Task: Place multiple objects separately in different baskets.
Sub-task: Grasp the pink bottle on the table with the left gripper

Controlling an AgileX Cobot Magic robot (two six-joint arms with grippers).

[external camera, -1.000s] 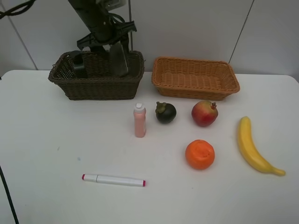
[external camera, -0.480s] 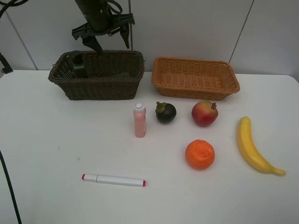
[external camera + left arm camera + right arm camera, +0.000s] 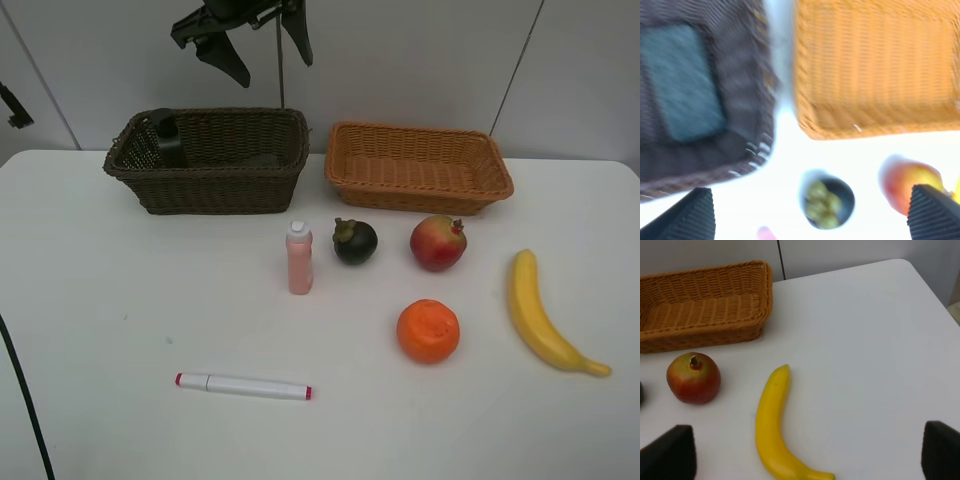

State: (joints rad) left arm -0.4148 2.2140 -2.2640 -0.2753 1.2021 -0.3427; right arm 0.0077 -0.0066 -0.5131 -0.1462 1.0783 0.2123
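My left gripper (image 3: 265, 45) is open and empty, high above the dark brown basket (image 3: 210, 190). That basket holds the dark green bottle (image 3: 168, 138) and the black eraser block (image 3: 262, 158), also in the blurred left wrist view (image 3: 685, 85). The light tan basket (image 3: 415, 195) is empty. On the table lie the pink bottle (image 3: 299, 258), mangosteen (image 3: 355, 241), red fruit (image 3: 437, 243), orange (image 3: 428, 331), banana (image 3: 540, 315) and marker (image 3: 243, 386). My right gripper (image 3: 804, 452) is open, above the banana (image 3: 771, 430) and red fruit (image 3: 693, 378), and out of the exterior view.
The white table ends at a rounded corner (image 3: 905, 265) beyond the banana. A grey panelled wall (image 3: 420, 60) stands behind the baskets. A black cable (image 3: 25, 400) hangs at the left edge.
My left gripper let go of the black eraser block inside the dark basket, then rose out of it and moved up and to the right. The block stays in the basket.
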